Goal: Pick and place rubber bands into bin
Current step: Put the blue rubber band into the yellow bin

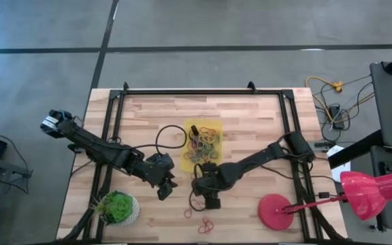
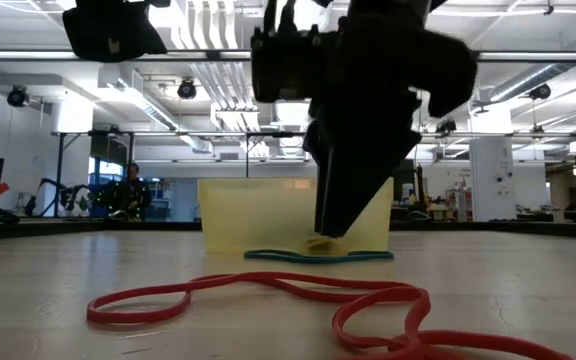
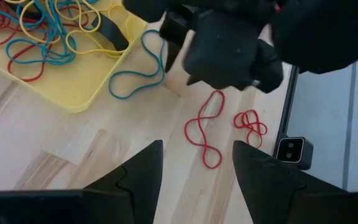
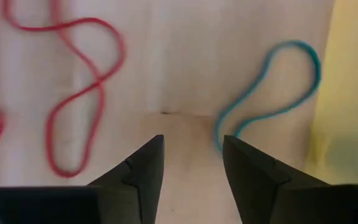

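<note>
- I see a pale wood desk (image 1: 250, 122) on grey floor, with an open workshop behind in the low view.
- The bin (image 1: 203, 144) sits mid-desk, full of bands (image 1: 205, 143).
- A teal band (image 4: 272, 93) lies just beside its near edge; red bands (image 1: 205, 224) lie nearer, on bare wood.
- Right fingers (image 4: 191, 165) are spread and empty beside the teal band.
- Left fingers (image 3: 197, 168) are spread and empty, left of the bin.

There are no words, numbers or signs to read in any of these pictures. Nothing on the table has a label or a brand name that shows.
</note>
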You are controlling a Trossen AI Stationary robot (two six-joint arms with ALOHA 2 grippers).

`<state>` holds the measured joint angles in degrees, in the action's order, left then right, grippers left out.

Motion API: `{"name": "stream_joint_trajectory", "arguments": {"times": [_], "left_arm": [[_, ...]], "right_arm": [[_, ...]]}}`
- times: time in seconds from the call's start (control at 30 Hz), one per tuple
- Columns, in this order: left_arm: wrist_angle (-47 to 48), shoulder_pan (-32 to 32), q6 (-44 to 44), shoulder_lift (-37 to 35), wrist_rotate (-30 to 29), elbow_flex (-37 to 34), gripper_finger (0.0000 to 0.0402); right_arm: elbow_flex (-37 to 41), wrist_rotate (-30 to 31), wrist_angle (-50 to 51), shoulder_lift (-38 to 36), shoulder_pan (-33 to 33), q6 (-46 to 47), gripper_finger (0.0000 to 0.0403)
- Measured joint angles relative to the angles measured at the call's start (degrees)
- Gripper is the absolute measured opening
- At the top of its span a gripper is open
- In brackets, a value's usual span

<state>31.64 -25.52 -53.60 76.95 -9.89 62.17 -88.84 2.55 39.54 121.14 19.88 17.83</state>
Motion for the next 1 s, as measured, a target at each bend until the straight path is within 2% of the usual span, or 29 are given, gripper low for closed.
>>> {"name": "stream_joint_trajectory", "arguments": {"times": [0.43, 0.77, 0.87, 1.0], "left_arm": [[0.2, 0.0, 0.0, 0.0, 0.2, 0.0, 0.0178], [0.2, 0.0, 0.3, 0.0, 0.4, 0.0, 0.0178], [0.2, 0.0, 0.3, 0.0, 0.4, 0.0, 0.0178], [0.2, 0.0, 0.3, 0.0, 0.5, 0.0, 0.0178]], "right_arm": [[-0.1, 2.9, -1.0, 2.8, 0.0, 8.8, 0.0121], [0.2, 5.5, -0.5, 2.5, -0.5, 10.0, 0.0098], [0.6, 8.4, -0.5, 2.7, -0.5, 10.9, 0.0087], [1.1, 9.0, -0.8, 2.7, -0.5, 11.2, 0.0068]]}}
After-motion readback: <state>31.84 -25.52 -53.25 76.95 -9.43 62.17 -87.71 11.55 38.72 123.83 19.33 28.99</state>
